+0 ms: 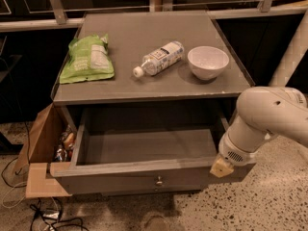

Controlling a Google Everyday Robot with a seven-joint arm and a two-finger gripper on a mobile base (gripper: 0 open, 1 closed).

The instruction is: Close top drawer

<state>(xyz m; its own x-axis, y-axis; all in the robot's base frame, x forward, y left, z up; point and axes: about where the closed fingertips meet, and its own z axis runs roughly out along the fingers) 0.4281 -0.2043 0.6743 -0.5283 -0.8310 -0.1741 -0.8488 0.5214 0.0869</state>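
Observation:
The top drawer (144, 146) of the grey cabinet stands pulled out wide, its deep box empty inside. Its front panel (120, 179) faces me with a small round metal knob (158, 180) at centre. My white arm (262, 124) comes in from the right and bends down at the drawer's right front corner. The gripper end (222, 167) rests against that corner of the front panel, and its tip is visible below the arm's wrist.
On the cabinet top (130, 42) lie a green snack bag (88, 59), a plastic bottle (159, 58) on its side and a white bowl (208, 61). An open cardboard box (41, 148) and cables (48, 218) sit at the left on the speckled floor.

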